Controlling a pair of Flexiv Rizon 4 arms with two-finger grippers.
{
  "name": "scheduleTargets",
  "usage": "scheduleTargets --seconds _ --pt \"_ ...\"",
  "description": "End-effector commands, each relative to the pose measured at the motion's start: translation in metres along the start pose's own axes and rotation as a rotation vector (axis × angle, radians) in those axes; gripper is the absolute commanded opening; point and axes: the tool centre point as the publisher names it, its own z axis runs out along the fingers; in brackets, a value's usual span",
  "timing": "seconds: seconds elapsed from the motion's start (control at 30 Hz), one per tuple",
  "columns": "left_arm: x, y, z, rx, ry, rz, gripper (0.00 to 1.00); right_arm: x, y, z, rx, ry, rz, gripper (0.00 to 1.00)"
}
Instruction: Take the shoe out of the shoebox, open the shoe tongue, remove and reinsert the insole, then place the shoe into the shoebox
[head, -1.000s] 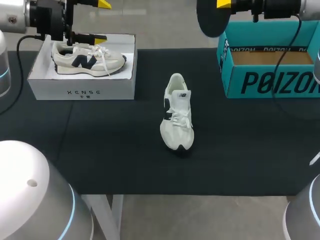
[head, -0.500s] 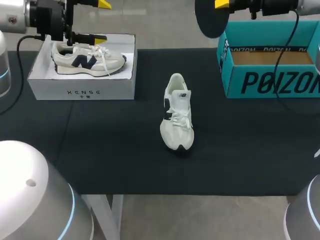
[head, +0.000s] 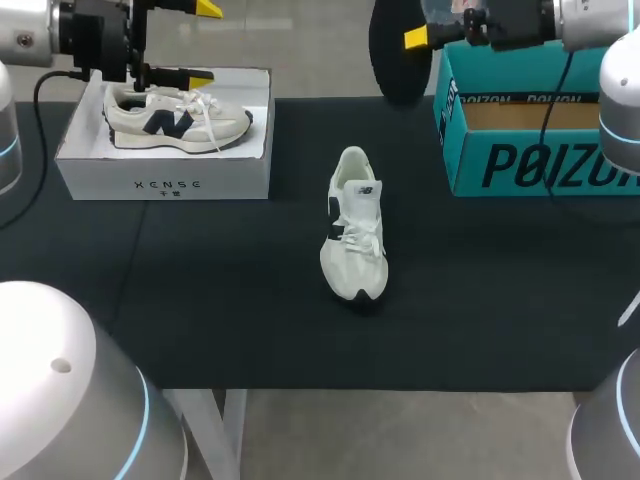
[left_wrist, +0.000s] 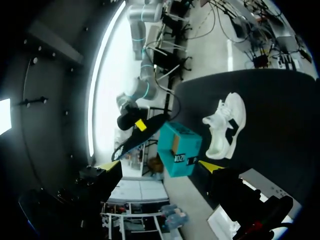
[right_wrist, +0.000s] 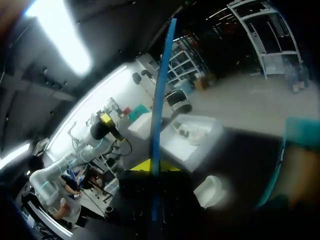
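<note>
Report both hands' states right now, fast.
Left hand: open, holding nothing.
Right hand: closed on the black insole.

The head camera looks down from above and behind on the desk (head: 250, 300). The left wrist camera faces across it from afar. The right wrist camera faces the opposite way, the insole (head: 393, 55) close before it; all three share the middle shoe (head: 354, 225).

At the frame's centre the teal shoebox (left_wrist: 176, 145) stood beside the white shoe (left_wrist: 226, 125), beyond the left gripper's (left_wrist: 160, 166) spread fingers.
</note>
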Motion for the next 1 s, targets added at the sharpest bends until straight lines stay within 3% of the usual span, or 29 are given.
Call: scheduleTargets --seconds 0.03,0.27,0.77,0.87,1.0 --pt "0.0 0.001 0.0 0.001 0.004 0.001 1.0 -0.025 -0.017 0.018 0.044 0.007 0.003 0.0" --pt "0.0 0.001 0.0 0.001 0.004 0.001 1.0 -0.054 -0.056 0.04 0.061 0.003 0.024 0.0" --pt "0.0 0.001 0.0 0.001 0.004 0.001 1.0 -0.054 -0.056 0.04 0.061 0.003 0.024 0.0" --pt "0.0 0.001 0.0 0.001 0.004 0.001 1.0 -0.067 -0.056 0.055 0.051 -0.022 0.015 0.0" --pt "0.0 0.001 0.0 0.001 0.004 0.001 1.0 -0.079 -0.06 0.072 -0.031 -0.074 0.048 0.0"
